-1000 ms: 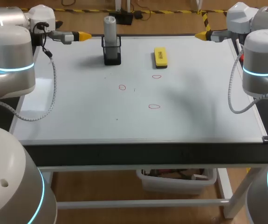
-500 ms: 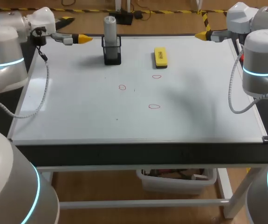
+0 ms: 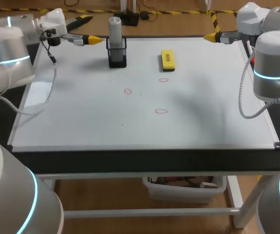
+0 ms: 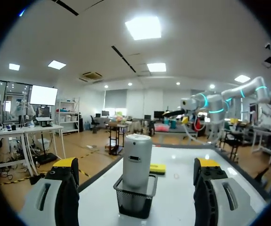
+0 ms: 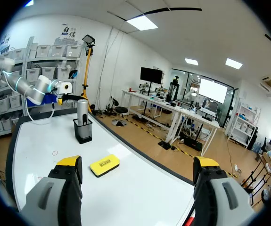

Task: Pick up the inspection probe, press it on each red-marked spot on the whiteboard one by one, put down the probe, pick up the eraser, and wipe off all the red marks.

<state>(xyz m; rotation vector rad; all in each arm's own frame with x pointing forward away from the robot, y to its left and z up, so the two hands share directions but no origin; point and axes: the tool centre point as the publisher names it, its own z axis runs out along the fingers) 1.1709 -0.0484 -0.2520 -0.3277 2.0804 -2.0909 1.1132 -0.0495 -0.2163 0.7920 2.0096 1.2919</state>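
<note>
Left gripper point(image 3: 88, 30): hovering over the far left edge of the whiteboard point(image 3: 81, 122), fingers spread wide and gripping nothing. In the left wrist view it is lining up dead-on with the probe, which sits ahead, centred between the two fingers and apart from both.
Probe point(image 3: 114, 28): standing upright in the black mesh holder point(image 3: 117, 57) near the far edge, its grey body rising well above the rim.
Step in hand: this looks like the approach for the pick-up. Doing it well means coming in level, taking the grey body above the mesh rather than the basket, closing only once both fingers are flanking it, then lifting straight up so the holder is not dragged along.
Red marks point(image 3: 127, 91): three small rings sitting mid-board, nearer than the holder.
Eraser point(image 3: 167, 60): lying flat to the right of the holder, yellow face up.
Right gripper point(image 3: 212, 36): hanging at the far right corner, fingers spread wide, carrying nothing.
</note>
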